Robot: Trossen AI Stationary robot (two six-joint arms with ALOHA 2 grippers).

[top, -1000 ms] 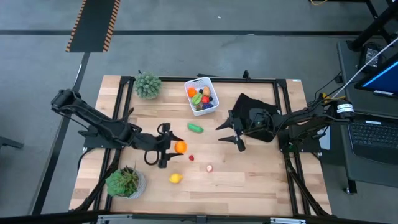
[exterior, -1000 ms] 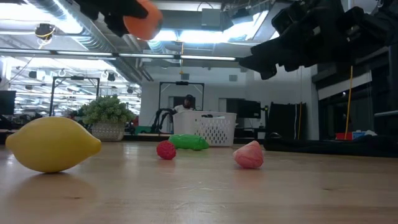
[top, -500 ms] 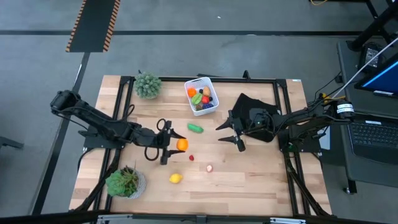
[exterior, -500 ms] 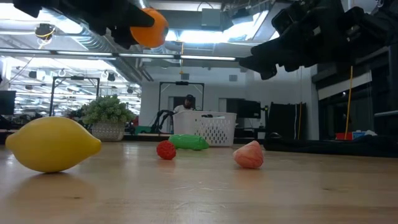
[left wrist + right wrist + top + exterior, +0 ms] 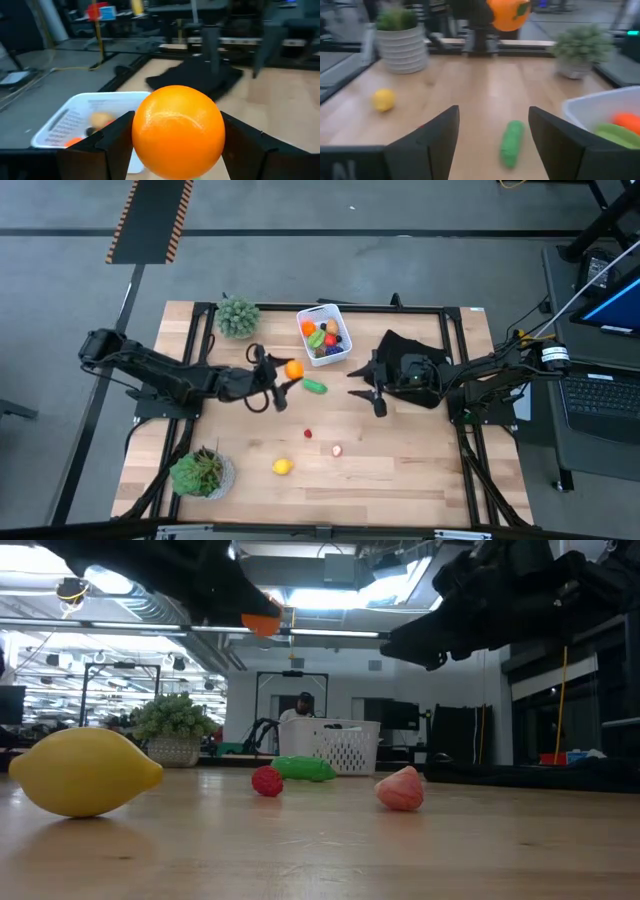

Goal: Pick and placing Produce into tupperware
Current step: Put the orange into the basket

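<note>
The left gripper (image 5: pixel 283 375) clamps the orange (image 5: pixel 293 368) aloft, near the tupperware (image 5: pixel 324 334), presumably to clear its rim; the right gripper (image 5: pixel 366 394) waits, fingers spread, empty.

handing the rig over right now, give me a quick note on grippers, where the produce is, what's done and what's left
Left gripper: shut on the orange, held in the air just short of the tupperware.
Right gripper: open, empty, waiting above the table beside the black cloth.
Done: several pieces are already in the tupperware.
Left: drop the orange in, then pick up the green vegetable, small red piece, pink piece and lemon, all lying loose on the table.
</note>
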